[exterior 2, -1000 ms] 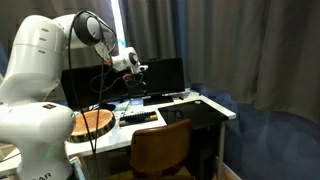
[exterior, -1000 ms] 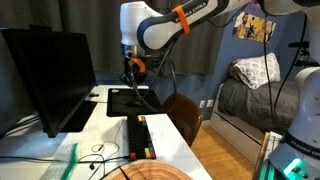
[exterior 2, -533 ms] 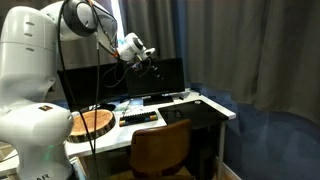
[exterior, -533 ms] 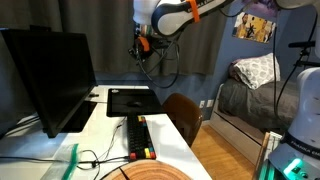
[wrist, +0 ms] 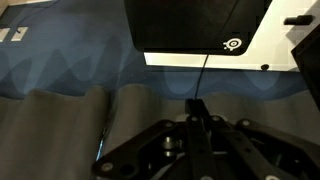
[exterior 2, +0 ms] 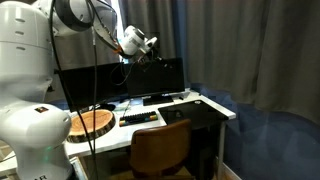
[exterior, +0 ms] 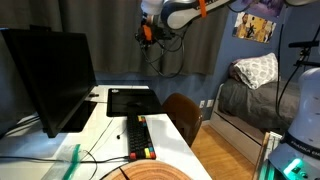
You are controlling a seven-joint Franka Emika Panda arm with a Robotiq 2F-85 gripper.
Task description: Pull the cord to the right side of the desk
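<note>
Your gripper (exterior: pixel 147 33) hangs high above the far end of the desk (exterior: pixel 112 126), up in front of the dark curtain (exterior: pixel 110 40), and both exterior views show it well clear of everything on the white top. In the wrist view its 2 fingers (wrist: pixel 186 124) look pinched together. The cord (wrist: pixel 206 70) runs as 1 thin black line from their tips, across the white desk edge, toward the black mouse pad (wrist: pixel 195 22). You appear to have it clamped, though the contact itself is dark and small.

In an exterior view, thin black loops (exterior: pixel 94 155) lie on the near end of the desk beside a green strip (exterior: pixel 72 160). You cannot tell whether they belong to the same cord.

The desk carries 2 large monitors (exterior: pixel 45 75) along one side and the mouse pad flat toward the far end. A black keyboard (exterior: pixel 138 136) with coloured keys lies lengthwise nearer the camera, and a round wooden disc (exterior: pixel 150 172) sits at the near edge. A brown chair (exterior: pixel 183 113) stands just beside the desk's open side. From the other side, the chair (exterior 2: pixel 160 150) sits in front of the desk, with the disc (exterior 2: pixel 92 122) next to the robot's white base (exterior 2: pixel 35 130).
</note>
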